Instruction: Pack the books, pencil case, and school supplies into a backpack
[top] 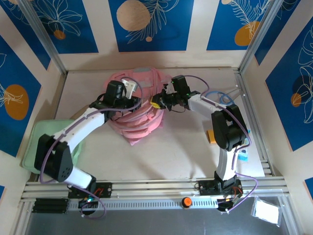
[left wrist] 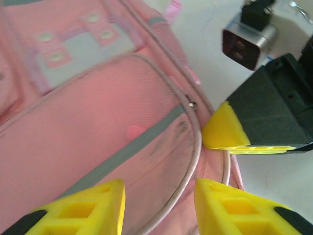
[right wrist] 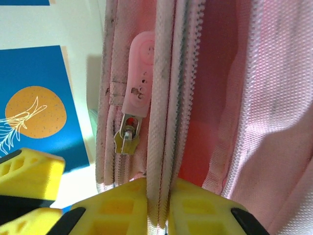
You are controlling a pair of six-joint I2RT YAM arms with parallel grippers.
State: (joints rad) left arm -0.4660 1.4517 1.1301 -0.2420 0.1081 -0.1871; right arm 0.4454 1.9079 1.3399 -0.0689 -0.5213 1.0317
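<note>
The pink backpack [top: 142,120] lies in the middle of the table, its front pocket [left wrist: 98,122] facing my left wrist camera. My left gripper [left wrist: 159,198] hovers open just above that pocket's piped edge, holding nothing. My right gripper [right wrist: 157,196] is shut on a fold of the backpack's zipper edge [right wrist: 164,98], on the bag's right side [top: 157,103]. A pink zipper pull [right wrist: 138,73] with its metal slider hangs just left of the pinched fold. One of the right fingers [left wrist: 225,131] touches the bag's rim in the left wrist view. The books and pencil case are out of view.
A pale green tray [top: 36,139] sits at the table's left edge under my left arm. A small orange item [top: 210,136] and a blue one [top: 243,156] lie beside the right arm. Blue-and-cream walls close in the table on three sides.
</note>
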